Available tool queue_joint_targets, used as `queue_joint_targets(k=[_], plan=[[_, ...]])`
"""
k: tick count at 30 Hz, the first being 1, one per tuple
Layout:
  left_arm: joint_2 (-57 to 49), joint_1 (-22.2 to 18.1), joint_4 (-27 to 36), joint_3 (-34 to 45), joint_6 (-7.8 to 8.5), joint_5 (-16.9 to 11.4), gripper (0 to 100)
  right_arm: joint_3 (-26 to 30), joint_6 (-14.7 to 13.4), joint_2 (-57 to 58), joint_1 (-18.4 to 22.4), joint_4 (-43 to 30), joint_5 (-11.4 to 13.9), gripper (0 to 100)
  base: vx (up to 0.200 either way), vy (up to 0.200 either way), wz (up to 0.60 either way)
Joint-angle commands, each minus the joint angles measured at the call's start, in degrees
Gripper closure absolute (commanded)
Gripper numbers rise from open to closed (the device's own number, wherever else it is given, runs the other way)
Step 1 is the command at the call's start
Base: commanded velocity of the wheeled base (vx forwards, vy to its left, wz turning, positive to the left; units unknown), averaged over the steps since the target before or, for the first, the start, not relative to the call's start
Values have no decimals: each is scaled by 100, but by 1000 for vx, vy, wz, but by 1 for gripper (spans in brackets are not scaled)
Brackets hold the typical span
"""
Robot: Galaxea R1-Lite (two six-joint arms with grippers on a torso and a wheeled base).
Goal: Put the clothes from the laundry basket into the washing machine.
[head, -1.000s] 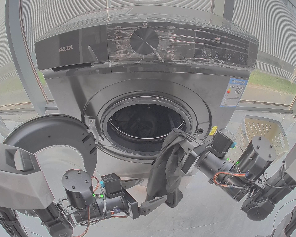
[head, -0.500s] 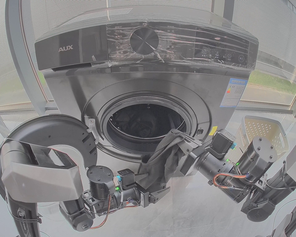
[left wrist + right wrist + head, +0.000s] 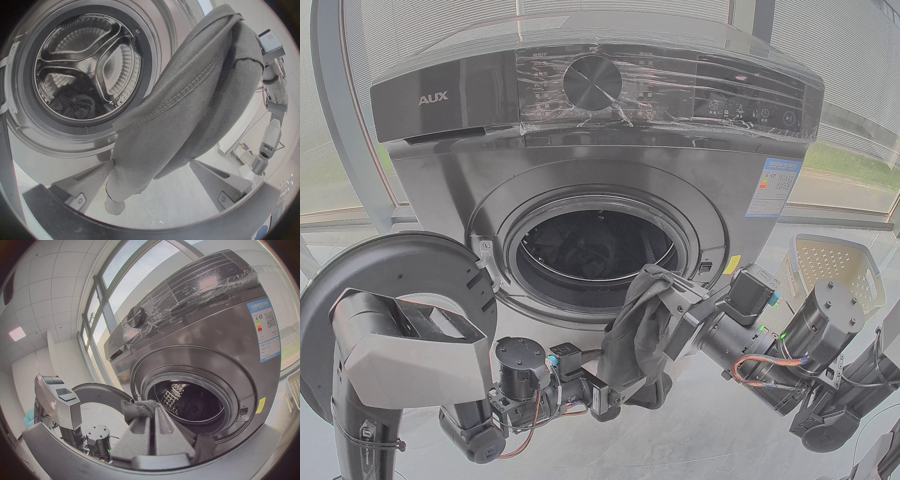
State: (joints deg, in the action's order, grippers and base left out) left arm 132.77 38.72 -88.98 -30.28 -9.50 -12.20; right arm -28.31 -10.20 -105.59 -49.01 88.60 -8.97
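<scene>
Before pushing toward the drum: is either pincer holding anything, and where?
Right pincer grips the dark grey cloth garment by its bunched top edge; left pincer is open around its hanging part.

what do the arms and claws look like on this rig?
Left arm and right arm: black cylindrical motors, orange cable loops, blue wrist connectors. Grey angular shell on the left's upper link; green lights on the right. Left claw and right claw: dark grey wedge fingers.

Tall daylit windows [image 3: 137, 277] rise above a pale glossy floor [image 3: 706, 431], under a white tiled ceiling [image 3: 47, 271].
</scene>
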Motion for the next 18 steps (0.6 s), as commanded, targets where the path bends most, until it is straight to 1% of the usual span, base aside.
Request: queue_joint_targets(k=[1, 5, 8, 9, 10, 12, 14, 18], plan=[[197, -5, -14, -74, 0, -1, 0, 9, 1, 4, -4, 8, 1, 100, 0, 0, 0], [294, 4, -14, -233, 9, -1, 0, 9, 1, 4, -12, -1, 1, 100, 0, 0, 0], [346, 4, -14, -347, 9, -1, 0, 9, -8, 13, -30, 8, -52, 100, 0, 0, 0], [434, 4, -14, -391, 27, 7, 100, 9, -8, 21, -48, 8, -70, 100, 0, 0, 0], [452, -5, -14, -400, 36, 7, 100, 9, -8, 21, -48, 8, -70, 100, 0, 0, 0], [575, -40, -14, -426, 211, 7, 100, 27, -8, 57, -48, -1, -78, 100, 0, 0, 0], [601, -84, -14, -444, 238, -1, 100, 62, -8, 65, -48, 8, -78, 100, 0, 0, 0], [601, -92, -23, -619, 229, 7, 100, 124, -8, 74, -48, 8, -78, 100, 0, 0, 0]])
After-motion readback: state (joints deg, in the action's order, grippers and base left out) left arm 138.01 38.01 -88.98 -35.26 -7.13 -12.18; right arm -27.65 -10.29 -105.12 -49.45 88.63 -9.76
